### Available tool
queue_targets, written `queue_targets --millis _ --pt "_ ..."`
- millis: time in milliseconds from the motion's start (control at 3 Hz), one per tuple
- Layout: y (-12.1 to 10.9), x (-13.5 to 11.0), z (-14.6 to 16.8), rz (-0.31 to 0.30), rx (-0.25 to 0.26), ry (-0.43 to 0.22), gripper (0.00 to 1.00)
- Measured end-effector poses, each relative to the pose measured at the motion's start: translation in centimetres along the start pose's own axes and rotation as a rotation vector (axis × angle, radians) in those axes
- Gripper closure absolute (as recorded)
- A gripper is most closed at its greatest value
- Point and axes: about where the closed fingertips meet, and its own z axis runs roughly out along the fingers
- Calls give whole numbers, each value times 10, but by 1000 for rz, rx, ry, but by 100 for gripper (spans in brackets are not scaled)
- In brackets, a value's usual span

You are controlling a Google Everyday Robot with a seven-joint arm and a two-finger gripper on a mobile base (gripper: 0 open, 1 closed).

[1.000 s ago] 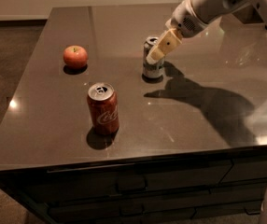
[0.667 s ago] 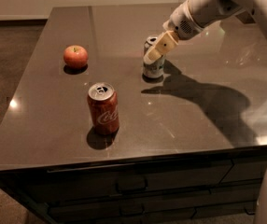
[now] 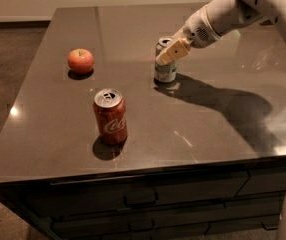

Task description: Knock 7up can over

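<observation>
The 7up can (image 3: 165,68), silvery with green markings and a silver top, stands upright near the middle of the dark tabletop (image 3: 208,129). My gripper (image 3: 171,52) comes in from the upper right on a white arm and sits against the can's upper part, covering some of its front. Its cream-coloured fingers (image 3: 173,50) overlap the can's rim.
A red cola can (image 3: 110,116) stands upright at the front left of the table. A red apple (image 3: 80,60) lies at the left. The arm casts a broad shadow (image 3: 223,104) to the right of the 7up can. Drawers (image 3: 143,199) run below the table's front edge.
The gripper has shifted slightly down and left along the 7up can's top. The can still stands upright in the same spot.
</observation>
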Motion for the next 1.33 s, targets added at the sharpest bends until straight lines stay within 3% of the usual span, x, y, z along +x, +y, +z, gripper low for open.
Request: queue_targets --millis 333,667,1000,1333 --pt "2 -8 -9 -10 -28 -5 72" --pt "3 -22 -24 -50 -29 83 96" --pt "7 -27 -26 -135 -25 267 100" --pt "9 -31 -12 -269 -27 478 98"
